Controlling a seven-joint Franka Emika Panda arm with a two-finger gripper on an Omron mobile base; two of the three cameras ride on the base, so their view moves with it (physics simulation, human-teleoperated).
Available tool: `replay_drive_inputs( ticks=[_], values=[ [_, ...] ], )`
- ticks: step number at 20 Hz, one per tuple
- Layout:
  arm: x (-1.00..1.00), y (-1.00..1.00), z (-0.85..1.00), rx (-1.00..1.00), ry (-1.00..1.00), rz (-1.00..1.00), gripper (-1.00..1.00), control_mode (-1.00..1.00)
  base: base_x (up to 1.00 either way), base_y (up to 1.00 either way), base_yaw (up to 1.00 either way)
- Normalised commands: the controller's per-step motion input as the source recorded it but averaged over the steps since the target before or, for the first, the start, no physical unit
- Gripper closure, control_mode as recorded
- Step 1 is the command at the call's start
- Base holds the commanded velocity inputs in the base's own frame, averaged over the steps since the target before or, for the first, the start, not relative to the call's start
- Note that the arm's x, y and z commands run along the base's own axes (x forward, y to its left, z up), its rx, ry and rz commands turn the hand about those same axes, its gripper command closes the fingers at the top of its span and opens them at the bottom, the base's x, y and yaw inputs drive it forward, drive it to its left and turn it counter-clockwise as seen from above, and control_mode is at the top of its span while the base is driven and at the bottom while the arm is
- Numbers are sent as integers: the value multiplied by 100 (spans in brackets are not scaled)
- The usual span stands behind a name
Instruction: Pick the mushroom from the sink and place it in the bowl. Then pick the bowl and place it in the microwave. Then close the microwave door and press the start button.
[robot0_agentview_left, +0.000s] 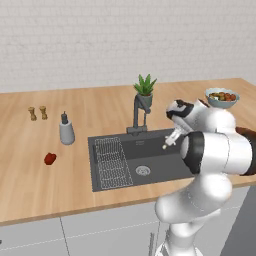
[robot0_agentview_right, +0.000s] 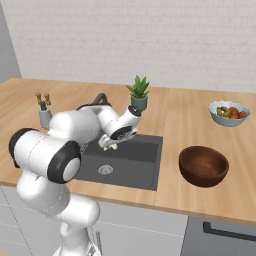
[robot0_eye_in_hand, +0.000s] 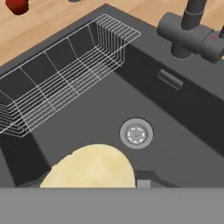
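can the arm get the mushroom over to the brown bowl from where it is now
Probably yes. The gripper holds the mushroom above the sink, and the brown bowl sits open on the counter just right of the basin, with nothing standing between them.

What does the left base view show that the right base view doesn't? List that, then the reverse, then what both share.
Left base view, not the right: the red pepper on the counter and the wire rack in the sink.

Right base view, not the left: the bowl in full, and a dark bar handle below the counter edge.

Both: the sink with its drain and faucet, the potted plant, the fruit bowl, the soap dispenser, and the gripper above the basin with the mushroom.
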Motion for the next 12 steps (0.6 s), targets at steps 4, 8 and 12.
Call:
replay_drive_inputs(
  ticks=[4, 8, 12],
  values=[
    [-46, -47, 83, 0, 0, -8, 100, -100, 0, 0, 0],
    [-48, -44, 27, -4, -1, -16, 100, -100, 0, 0, 0],
    [-42, -16, 3, -21, -1, -25, 100, -100, 0, 0, 0]
  ],
)
